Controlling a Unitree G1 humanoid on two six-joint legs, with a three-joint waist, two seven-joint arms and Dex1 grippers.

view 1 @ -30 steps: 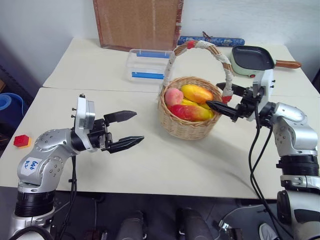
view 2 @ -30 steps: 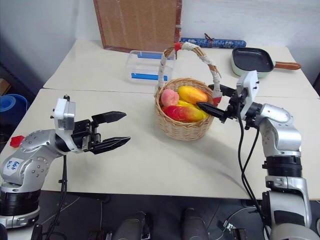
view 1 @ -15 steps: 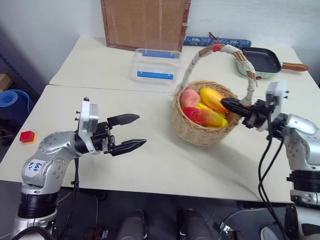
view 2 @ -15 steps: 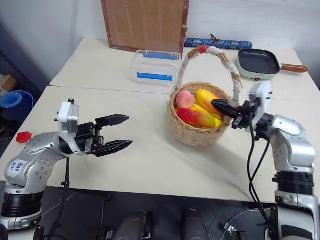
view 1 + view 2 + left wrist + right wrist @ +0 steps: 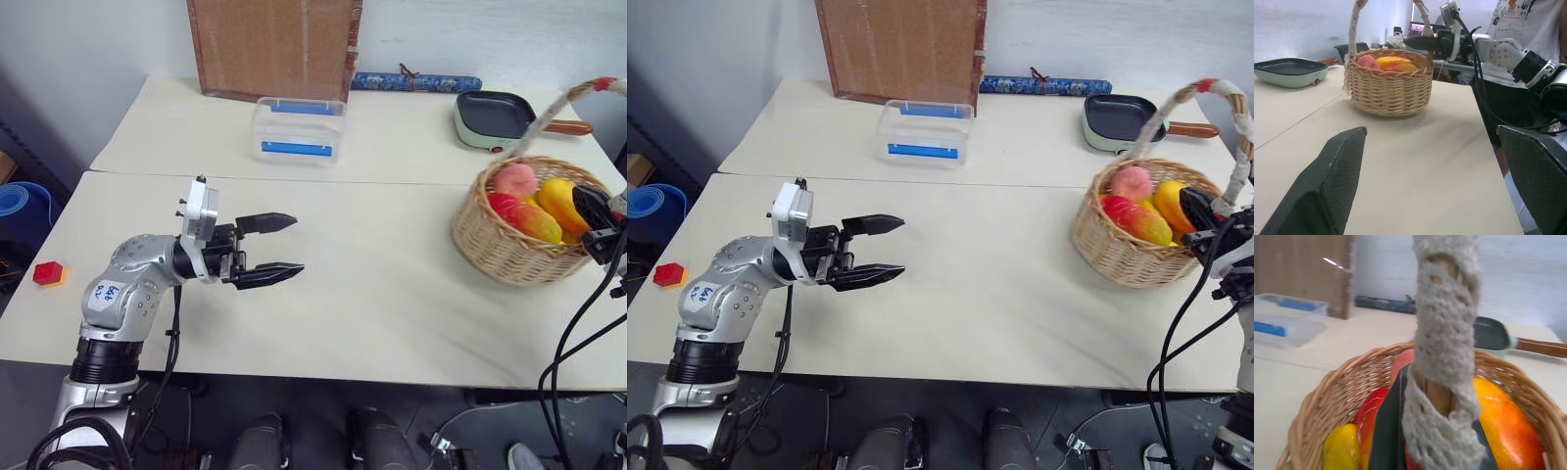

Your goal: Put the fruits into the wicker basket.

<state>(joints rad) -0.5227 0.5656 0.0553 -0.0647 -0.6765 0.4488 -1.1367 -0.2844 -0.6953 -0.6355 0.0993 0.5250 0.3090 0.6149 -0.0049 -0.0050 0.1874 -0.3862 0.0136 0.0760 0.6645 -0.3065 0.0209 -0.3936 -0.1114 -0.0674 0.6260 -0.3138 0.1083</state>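
The wicker basket (image 5: 514,247) stands at the right end of the near table and holds the fruits: a pink peach (image 5: 516,179), a red-to-yellow mango (image 5: 521,218) and an orange-yellow one (image 5: 555,198). My right gripper (image 5: 1193,206) is shut on the basket's cord-wrapped handle (image 5: 1442,357) low on its right side, with a black finger (image 5: 1387,431) beside the cord. A yellow fruit (image 5: 1342,450) lies deep in the basket. My left gripper (image 5: 297,245) hangs open and empty over the table's left half, well away from the basket.
On the back table are a clear plastic box with blue stripes (image 5: 299,129), a green pan (image 5: 495,116), a brown board (image 5: 272,47) and a blue roll (image 5: 416,82). A small red block (image 5: 45,273) sits at the near table's left edge.
My right gripper has shut on the basket's handle and drawn the basket to the right along the table. The left gripper has hardly moved. The camera view has hardly shifted.
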